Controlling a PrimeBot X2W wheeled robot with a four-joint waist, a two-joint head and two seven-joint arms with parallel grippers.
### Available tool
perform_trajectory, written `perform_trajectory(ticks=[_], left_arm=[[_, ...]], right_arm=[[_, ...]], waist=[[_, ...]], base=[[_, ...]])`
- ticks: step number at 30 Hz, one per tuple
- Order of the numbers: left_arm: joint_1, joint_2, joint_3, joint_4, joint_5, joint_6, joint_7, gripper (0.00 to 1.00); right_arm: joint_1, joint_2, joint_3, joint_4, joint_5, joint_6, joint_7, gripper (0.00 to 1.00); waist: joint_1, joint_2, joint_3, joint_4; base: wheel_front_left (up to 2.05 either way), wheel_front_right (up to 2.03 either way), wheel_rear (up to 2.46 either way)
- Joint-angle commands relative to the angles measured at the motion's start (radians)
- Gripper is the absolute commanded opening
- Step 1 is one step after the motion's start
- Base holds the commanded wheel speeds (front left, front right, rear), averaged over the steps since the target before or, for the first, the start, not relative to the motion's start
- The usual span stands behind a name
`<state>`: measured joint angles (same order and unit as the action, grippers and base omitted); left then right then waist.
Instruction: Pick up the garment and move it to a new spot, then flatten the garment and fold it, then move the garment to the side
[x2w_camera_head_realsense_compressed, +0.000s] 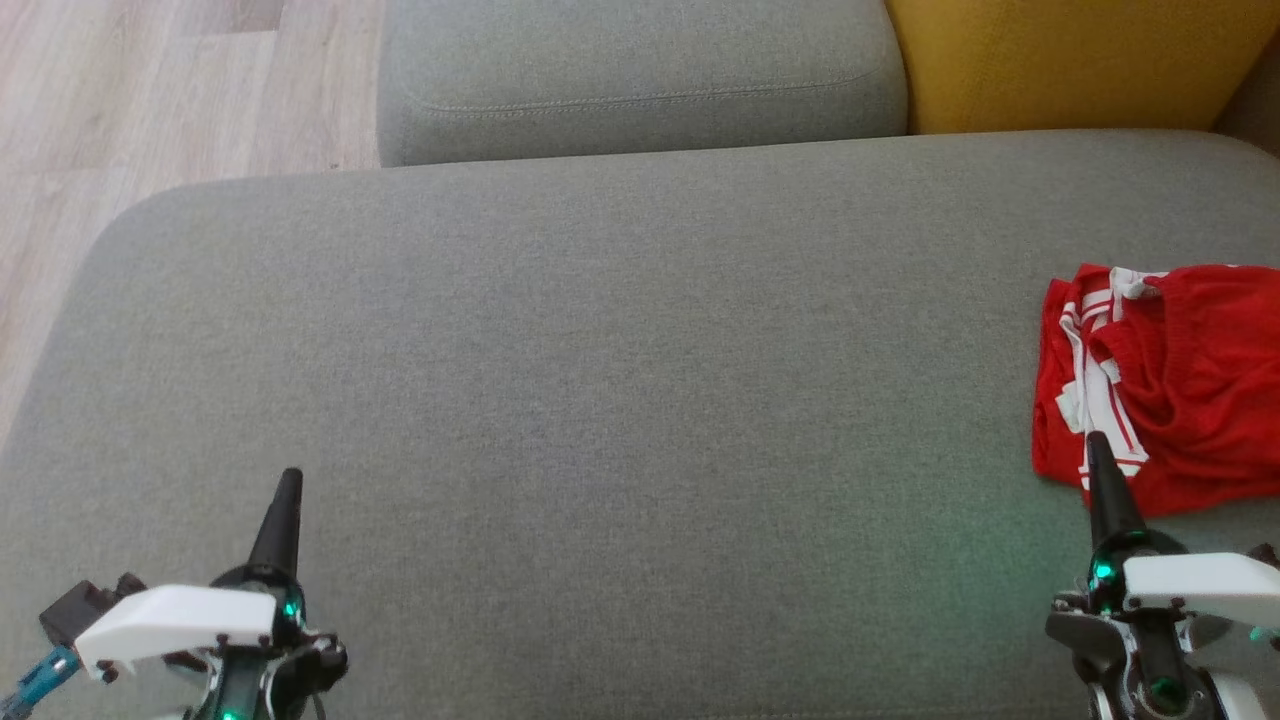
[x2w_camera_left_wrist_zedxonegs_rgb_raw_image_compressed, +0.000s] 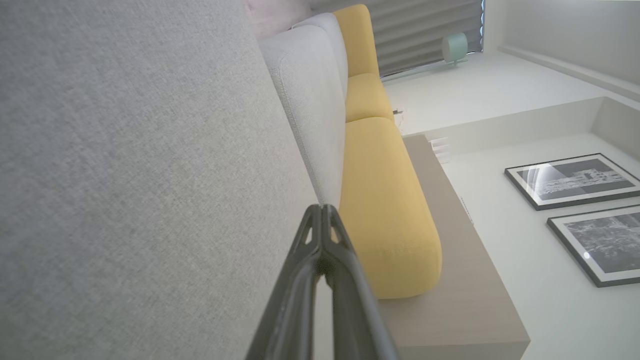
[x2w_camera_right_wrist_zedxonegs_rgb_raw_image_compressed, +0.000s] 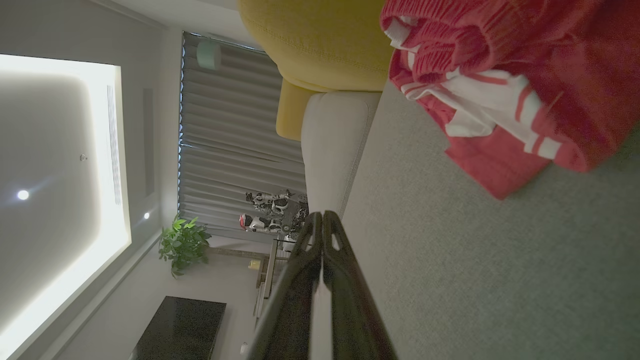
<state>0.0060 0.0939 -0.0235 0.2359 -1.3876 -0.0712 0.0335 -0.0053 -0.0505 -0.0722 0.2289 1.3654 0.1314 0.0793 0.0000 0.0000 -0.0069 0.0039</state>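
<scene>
The garment is a red piece with white stripes, lying roughly folded at the right edge of the grey sofa seat. In the right wrist view the garment fills the upper right. My right gripper is shut and empty, its tip just over the garment's near edge. In its own view the right gripper has its jaws pressed together, off to the side of the cloth. My left gripper is shut and empty above the seat's lower left, far from the garment; the left gripper shows its jaws touching.
A grey back cushion and a yellow cushion stand behind the seat. Wooden floor lies beyond the seat's left edge. Framed pictures hang on the wall. A plant and a dark table stand in the room.
</scene>
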Motion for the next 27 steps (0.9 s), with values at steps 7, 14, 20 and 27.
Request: perform_trajectory(ticks=[7,14,20,27], left_arm=[[-0.083,-0.002,0.060,-0.014,-0.099,-0.029,0.021,0.00],[-0.098,-0.012,0.083,-0.003,-0.175,-0.044,0.038,0.00],[-0.108,-0.018,0.100,0.005,-0.229,-0.056,0.050,0.00],[-0.111,-0.022,0.108,0.008,-0.246,-0.059,0.056,0.00]], right_arm=[[-0.073,-0.021,0.004,-0.014,0.109,-0.001,0.005,0.00],[-0.087,-0.021,-0.004,0.001,0.190,-0.001,0.008,0.00],[-0.097,-0.021,-0.010,0.011,0.248,-0.001,0.010,0.00],[-0.100,-0.019,-0.014,0.014,0.266,-0.001,0.012,0.00]], waist=[[0.0000,0.0000,0.004,-0.001],[0.0000,0.0000,0.007,-0.003],[0.0000,0.0000,0.009,-0.004],[0.0000,0.0000,0.010,-0.004]], base=[[0.00,0.00,0.00],[0.00,0.00,0.00],[0.00,0.00,0.00],[0.00,0.00,0.00]])
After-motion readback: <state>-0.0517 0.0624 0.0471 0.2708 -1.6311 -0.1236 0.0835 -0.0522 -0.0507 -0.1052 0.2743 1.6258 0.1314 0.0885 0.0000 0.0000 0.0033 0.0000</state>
